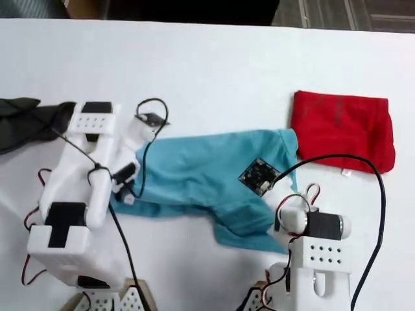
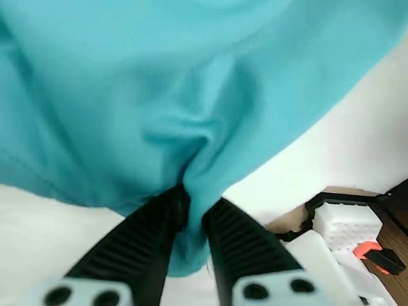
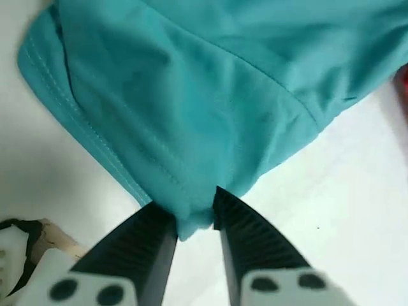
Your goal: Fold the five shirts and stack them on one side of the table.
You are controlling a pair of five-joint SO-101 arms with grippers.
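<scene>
A teal shirt (image 1: 207, 178) lies spread across the middle of the white table. My left gripper (image 2: 193, 210) is shut on a pinch of its cloth at the shirt's left edge, where the left arm (image 1: 91, 168) leans in. At the shirt's near right corner my right gripper (image 3: 194, 217) is shut on the hem of the teal shirt (image 3: 191, 115). The cloth bunches up between the black fingers (image 2: 153, 236) in the left wrist view. A folded red shirt (image 1: 342, 129) rests at the right. A dark shirt (image 1: 26, 120) lies crumpled at the far left edge.
Black cables (image 1: 369, 194) loop from the right arm (image 1: 318, 253) across the table's right side. The arm bases (image 1: 130, 298) stand at the near edge. Bare white table (image 1: 207, 65) stretches along the back.
</scene>
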